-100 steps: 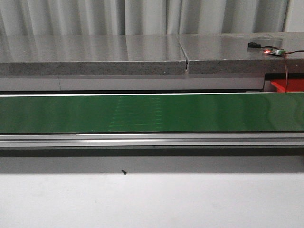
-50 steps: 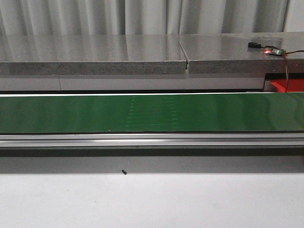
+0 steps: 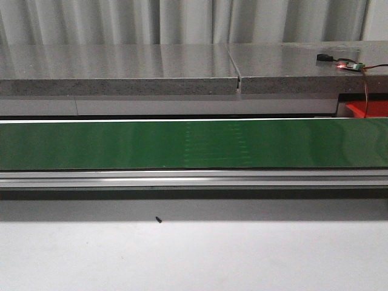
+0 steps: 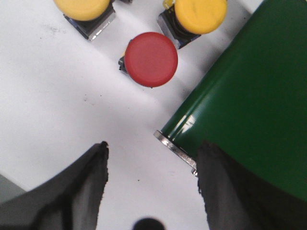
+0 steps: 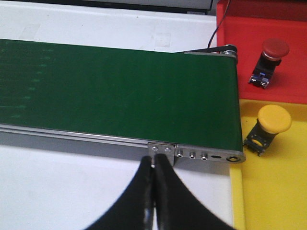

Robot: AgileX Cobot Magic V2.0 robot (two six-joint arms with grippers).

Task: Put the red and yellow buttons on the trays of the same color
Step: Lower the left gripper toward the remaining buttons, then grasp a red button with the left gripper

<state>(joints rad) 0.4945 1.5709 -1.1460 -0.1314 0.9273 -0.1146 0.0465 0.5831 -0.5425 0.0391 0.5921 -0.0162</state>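
The green conveyor belt [image 3: 194,144] runs bare across the whole front view, and the white table [image 3: 194,254] before it holds only a small dark speck [image 3: 158,220]. In the left wrist view, the red button [image 4: 151,59] lies on white surface with two yellow buttons [image 4: 200,14] close beyond it and the belt's end roller [image 4: 178,146] near one side; open white surface lies between it and the spread left fingers [image 4: 86,184]. In the right wrist view, a red button [image 5: 272,55] on the red tray [image 5: 249,28] and a yellow button [image 5: 272,122] on the yellow tray [image 5: 273,191] take part of each tray near the belt's end.
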